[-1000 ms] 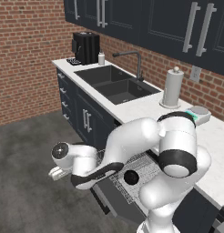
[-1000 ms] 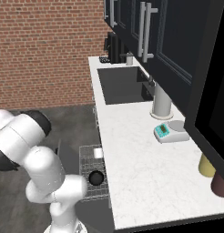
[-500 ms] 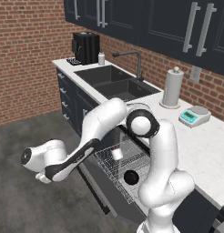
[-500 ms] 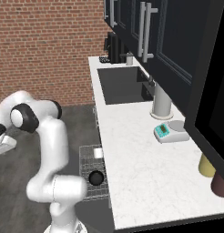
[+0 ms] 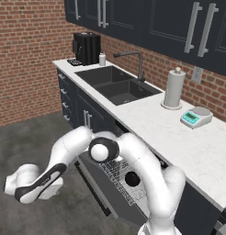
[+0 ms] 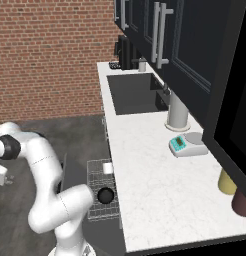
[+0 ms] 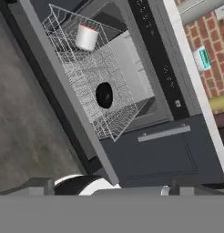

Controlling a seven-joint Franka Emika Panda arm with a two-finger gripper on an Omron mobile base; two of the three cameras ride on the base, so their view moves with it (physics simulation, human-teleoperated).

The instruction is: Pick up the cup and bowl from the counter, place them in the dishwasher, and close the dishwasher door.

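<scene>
Counter (image 5: 147,119) bare of cup (image 7: 86,37), bowl (image 7: 104,95): both in rack; arm swung lower since earlier; jaws state unclear.

Open floor (image 5: 36,137) beside lowered dishwasher door (image 5: 94,188)

Even, diffuse rendered light is filling every view, leaving no glare. The counter (image 5: 179,137) is reading bright while the upper cabinets (image 6: 195,65) at two o'clock are sinking to near black. Shadows are staying faint. Everything is looking slightly soft and pixelated, without edge distortion.
</scene>
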